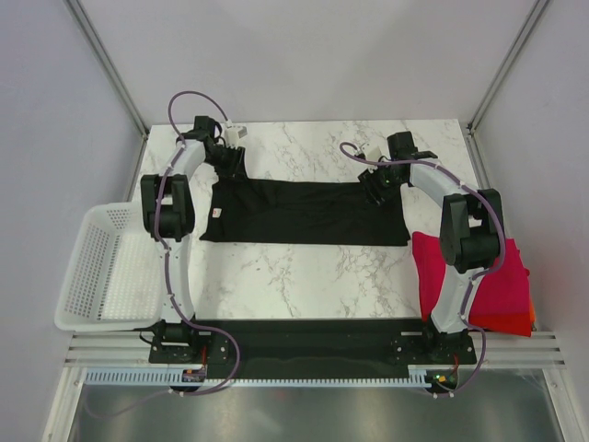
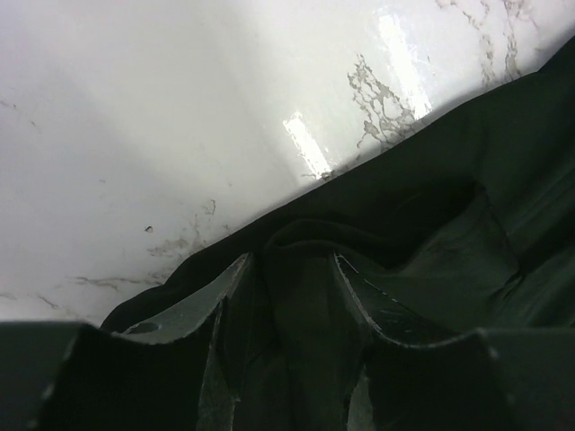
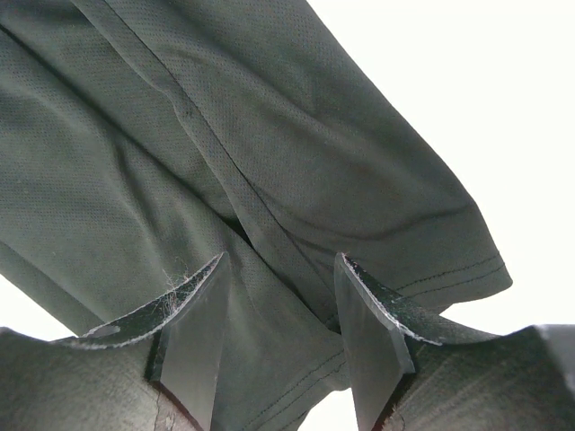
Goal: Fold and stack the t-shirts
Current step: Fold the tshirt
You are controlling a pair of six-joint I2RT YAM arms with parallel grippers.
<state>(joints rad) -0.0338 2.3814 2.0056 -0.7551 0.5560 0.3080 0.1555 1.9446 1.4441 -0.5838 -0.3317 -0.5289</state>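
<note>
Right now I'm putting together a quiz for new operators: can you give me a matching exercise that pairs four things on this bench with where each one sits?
Things:
1. black t-shirt
2. white mesh basket
3. magenta-red folded shirt
4. orange-red shirt

Places:
A. bottom of the pile, only its near edge showing
B. at the left side of the marble table
C. spread out across the middle, between the two arms
D. top of the pile at the right side

Pairs: 1-C, 2-B, 3-D, 4-A
</note>
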